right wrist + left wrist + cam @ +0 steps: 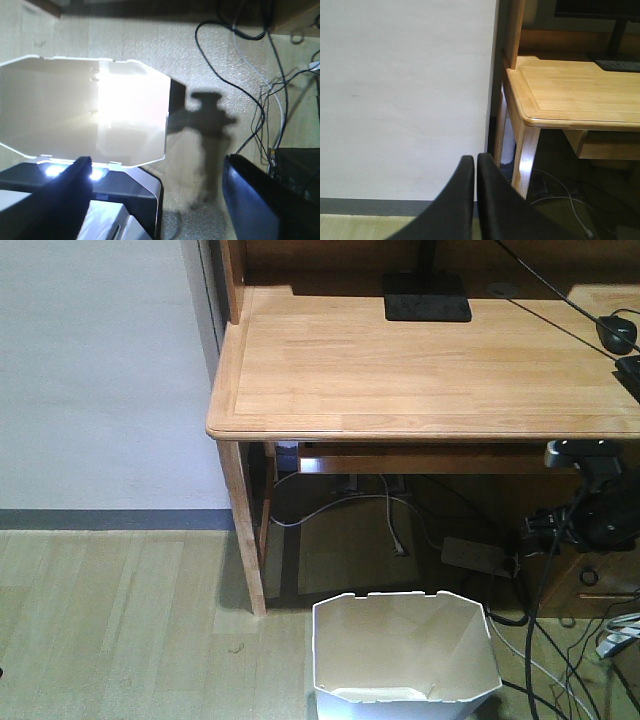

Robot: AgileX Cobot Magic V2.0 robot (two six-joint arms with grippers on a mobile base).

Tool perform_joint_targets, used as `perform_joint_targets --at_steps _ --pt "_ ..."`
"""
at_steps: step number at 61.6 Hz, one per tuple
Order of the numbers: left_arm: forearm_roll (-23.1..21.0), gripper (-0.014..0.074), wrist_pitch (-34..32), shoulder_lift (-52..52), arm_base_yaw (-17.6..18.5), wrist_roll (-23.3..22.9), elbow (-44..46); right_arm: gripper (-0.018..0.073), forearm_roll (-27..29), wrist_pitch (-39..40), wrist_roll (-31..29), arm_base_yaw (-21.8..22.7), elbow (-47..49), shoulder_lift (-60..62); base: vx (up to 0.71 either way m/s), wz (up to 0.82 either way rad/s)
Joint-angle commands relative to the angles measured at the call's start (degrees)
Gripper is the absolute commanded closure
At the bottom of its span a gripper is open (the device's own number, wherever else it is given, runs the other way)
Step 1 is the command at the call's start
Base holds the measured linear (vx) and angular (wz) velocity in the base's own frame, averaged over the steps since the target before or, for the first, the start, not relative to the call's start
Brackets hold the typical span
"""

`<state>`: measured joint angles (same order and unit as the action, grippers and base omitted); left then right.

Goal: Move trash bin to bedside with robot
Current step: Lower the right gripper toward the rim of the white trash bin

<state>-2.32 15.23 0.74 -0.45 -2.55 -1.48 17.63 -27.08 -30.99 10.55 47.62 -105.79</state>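
Open floor (120,630) lies left of the trash bin (405,655), desk (420,370) behind, cables (560,670) crowding its right

Partial views only, lots clipped or washed out.
Front cam: trash bin (400,645) cut by btm edge, lower body & base out of frame; bench (420,360) runs off top & rt edges; mouse (617,332) almost wholly in view at rt. My right arm (598,502) is dark, partly off the rt edge, joints hard to make out. Rt wrist cam: bin interior blown out by glare, its floor unreadable, left end cut off; right tool (156,159) fingers blurred, clipped at btm. Left wrist cam: left tool (475,160) fingers dark, featureless, bases cut off at btm; monitor (597,10) clipped at top.
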Motion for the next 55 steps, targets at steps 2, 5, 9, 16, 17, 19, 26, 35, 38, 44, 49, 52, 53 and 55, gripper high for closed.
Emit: perform_joint_targets --at_steps 2,5,9,16,17,19,26,35,38,44,49,52,53,55 --pt "-0.3 0.0602 -4.0 0.8 0.0 -0.3 -1.1 0.0028 2.7 4.2 -3.2 0.1 3.2 -2.6 0.0 0.0" --pt "-0.3 0.0602 -4.0 0.8 0.0 -0.3 -1.1 0.0028 3.1 6.0 -3.2 0.1 3.9 -4.4 0.0 0.0" --pt "-0.3 0.0602 -4.0 0.8 0.0 -0.3 -1.1 0.0028 3.1 8.0 -3.5 0.1 4.9 -7.2 0.0 0.0" --pt "-0.3 0.0602 -4.0 0.8 0.0 -0.3 -1.1 0.0028 3.4 9.8 -5.3 0.1 6.9 -12.0 0.0 0.0" --pt "-0.3 0.0602 -4.0 0.8 0.0 -0.3 -1.1 0.0028 3.5 9.8 -5.8 0.1 7.2 -12.6 0.0 0.0" --pt "-0.3 0.0602 -4.0 0.8 0.0 -0.3 -1.1 0.0028 3.5 9.8 -6.1 0.1 7.8 -14.5 0.0 0.0" --pt "-0.3 0.0602 -4.0 0.8 0.0 -0.3 -1.1 0.0028 3.5 9.6 -6.3 0.1 9.9 -19.6 0.0 0.0" --pt "-0.3 0.0602 -4.0 0.8 0.0 -0.3 -1.1 0.0028 3.5 10.4 -6.4 0.1 11.9 -25.9 0.0 0.0" --pt "-0.3 0.0602 -4.0 0.8 0.0 -0.3 -1.1 0.0028 3.5 11.2 -6.8 0.1 12.2 -28.0 0.0 0.0" --pt "-0.3 0.0602 -4.0 0.8 0.0 -0.3 -1.1 0.0028 3.6 12.8 -8.7 -0.4 12.8 -31.5 0.0 0.0" --pt "-0.3 0.0602 -4.0 0.8 0.0 -0.3 -1.1 0.0028 3.6 14.3 -9.8 -1.4 13.3 -34.3 0.0 0.0" --pt "-0.3 0.0602 -4.0 0.8 0.0 -0.3 -1.1 0.0028 3.7 15.9 -10.3 -2.3 13.3 -35.7 0.0 0.0" --pt "-0.3 0.0602 -4.0 0.8 0.0 -0.3 -1.1 0.0028 3.7 16.5 -10.4 -2.5 13.3 -36.2 0.0 0.0" --pt "-0.3 0.0602 -4.0 0.8 0.0 -0.3 -1.1 0.0028 3.9 17.6 -10.5 -3.0 13.3 -37.3 0.0 0.0"
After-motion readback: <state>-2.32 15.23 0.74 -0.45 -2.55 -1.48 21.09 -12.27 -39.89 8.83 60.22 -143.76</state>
